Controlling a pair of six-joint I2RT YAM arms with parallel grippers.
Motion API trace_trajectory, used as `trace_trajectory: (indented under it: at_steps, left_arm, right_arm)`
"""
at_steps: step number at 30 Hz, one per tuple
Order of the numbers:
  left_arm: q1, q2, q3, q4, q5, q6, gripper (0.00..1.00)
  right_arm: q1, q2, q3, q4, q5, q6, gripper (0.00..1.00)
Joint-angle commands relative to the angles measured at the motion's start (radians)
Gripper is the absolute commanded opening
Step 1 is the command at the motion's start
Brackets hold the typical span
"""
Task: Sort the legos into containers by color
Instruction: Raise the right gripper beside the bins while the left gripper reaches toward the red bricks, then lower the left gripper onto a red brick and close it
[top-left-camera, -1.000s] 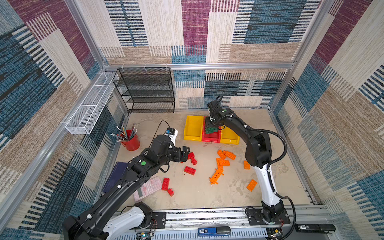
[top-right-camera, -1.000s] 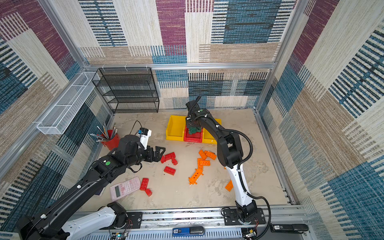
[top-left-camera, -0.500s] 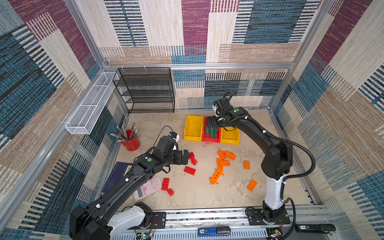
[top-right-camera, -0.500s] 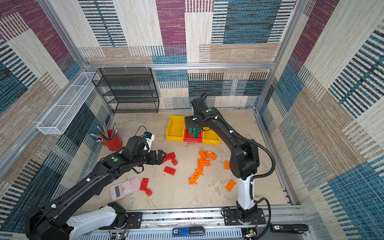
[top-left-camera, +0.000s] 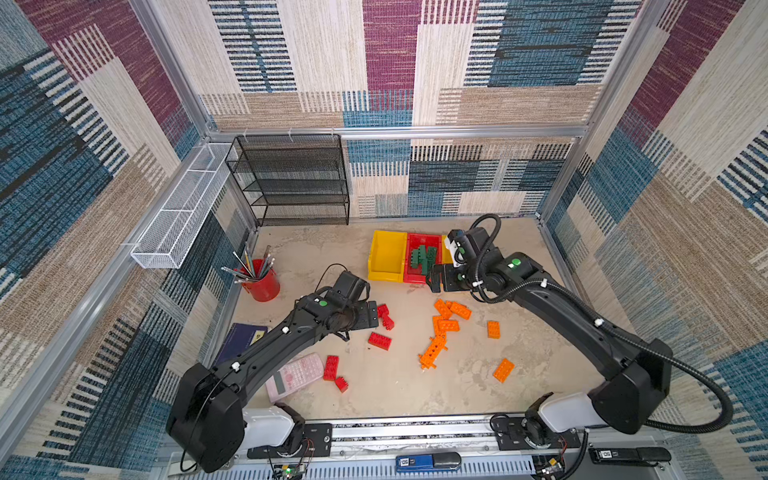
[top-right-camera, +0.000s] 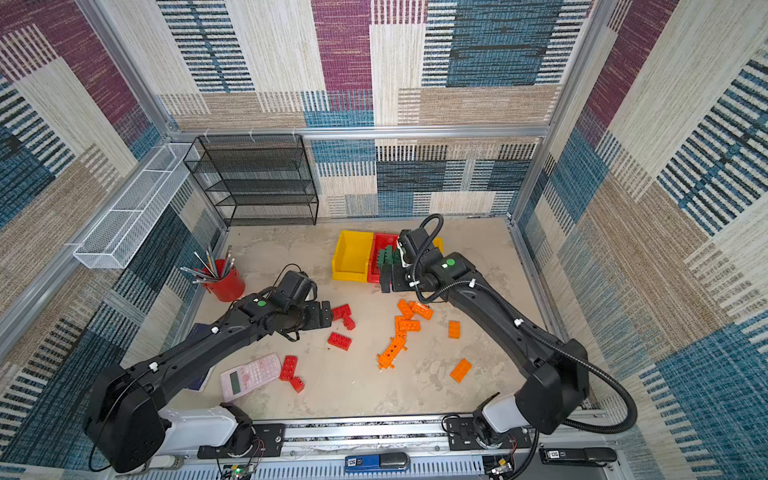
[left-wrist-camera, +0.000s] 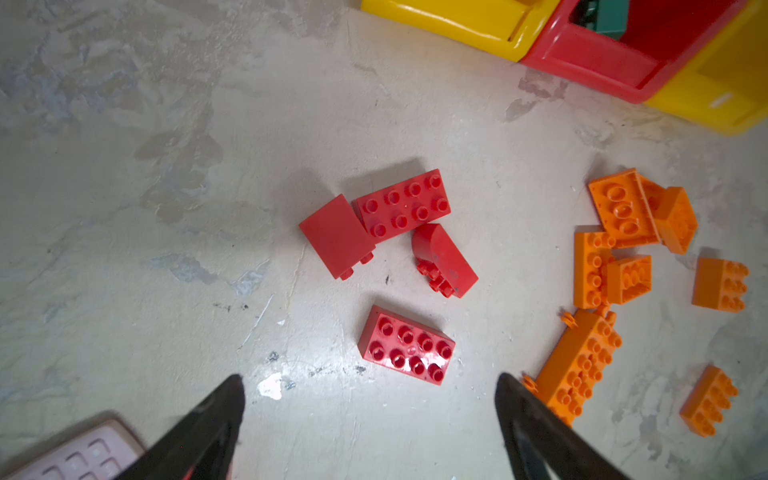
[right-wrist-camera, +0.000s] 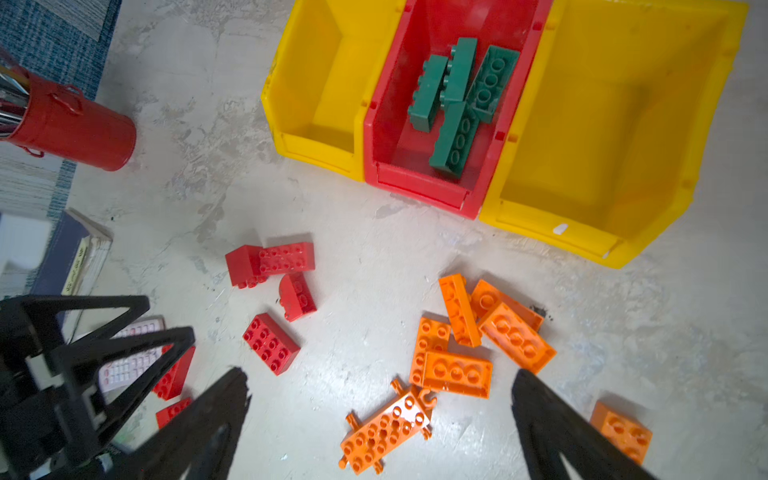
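The left tool (left-wrist-camera: 369, 380) was held wide open, with nothing in it, over the red legos (left-wrist-camera: 401, 203) that were scattered on the worktop (left-wrist-camera: 166, 208). The right tool (right-wrist-camera: 380, 373) was also spread wide and was holding nothing; it was placed over the orange legos (right-wrist-camera: 455, 370), which were lying loose on the same worktop. Beyond them, the green legos (right-wrist-camera: 453, 95) were seen inside the red container (right-wrist-camera: 415, 183), which was set between the two yellow containers (right-wrist-camera: 320, 143), touching both.

Bright, even, diffuse light, soft short shadows, fisheye bending at edges, close-up blur on the left pincer (left-wrist-camera: 369, 377).
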Motion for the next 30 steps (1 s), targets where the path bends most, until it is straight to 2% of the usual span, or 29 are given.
trace_trajectory:
  at_steps: [1, 7, 12, 18, 25, 30]
  left_arm:
    - [0.003, 0.054, 0.041, -0.068, -0.057, -0.105, 0.90]
    - [0.022, 0.179, 0.114, -0.097, -0.053, -0.115, 0.86]
    - [0.069, 0.254, 0.119, -0.056, 0.004, -0.115, 0.74]
    - [0.081, 0.315, 0.126, -0.039, 0.018, -0.088, 0.67]
    - [0.079, 0.330, 0.146, -0.042, 0.019, -0.163, 0.65]
    - [0.068, 0.314, 0.146, -0.055, -0.010, -0.181, 0.67]
  right_arm:
    - [0.005, -0.040, -0.025, 0.043, -0.001, 0.056, 1.00]
    - [0.014, -0.039, -0.016, 0.048, 0.013, 0.077, 1.00]
    - [0.015, 0.017, 0.053, 0.040, 0.022, 0.080, 1.00]
    - [0.015, 0.040, 0.079, 0.045, 0.061, 0.085, 1.00]
    - [0.010, 0.037, 0.079, 0.002, 0.060, -0.002, 1.00]
    - [0.010, 0.014, 0.058, 0.006, 0.055, -0.028, 1.00]
